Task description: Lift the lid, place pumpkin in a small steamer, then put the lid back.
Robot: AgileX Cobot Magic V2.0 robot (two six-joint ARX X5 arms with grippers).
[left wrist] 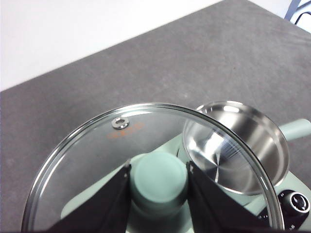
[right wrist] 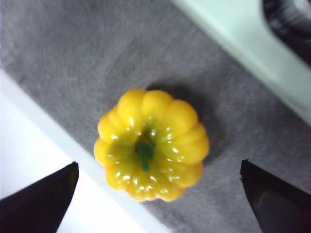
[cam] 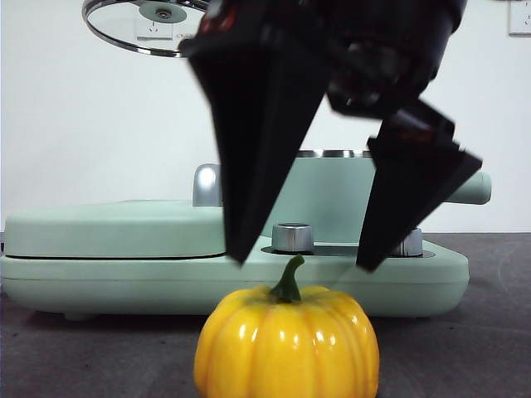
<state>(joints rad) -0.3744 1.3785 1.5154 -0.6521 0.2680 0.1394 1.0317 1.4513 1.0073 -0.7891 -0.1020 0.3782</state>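
Observation:
The pumpkin (cam: 286,344) (right wrist: 151,144) sits on the dark table at the near edge, green stem up. My right gripper (cam: 303,257) (right wrist: 158,166) hangs just above it, open, one jaw to each side and neither touching. The lid (cam: 141,29) (left wrist: 97,155) is held high in the air at the left. My left gripper (left wrist: 158,167) is shut on its mint-green knob (left wrist: 159,182). Below the lid stands the small steamer (left wrist: 238,145) (cam: 332,191), uncovered, with its steel inside bare. Its handle (cam: 473,189) (left wrist: 296,128) points sideways.
The steamer stands on a wide mint-green appliance base (cam: 99,278) with chrome knobs (cam: 292,237) (left wrist: 294,200). A flat griddle cover (cam: 108,228) takes up its left half. The table's front edge (right wrist: 97,182) runs right beside the pumpkin.

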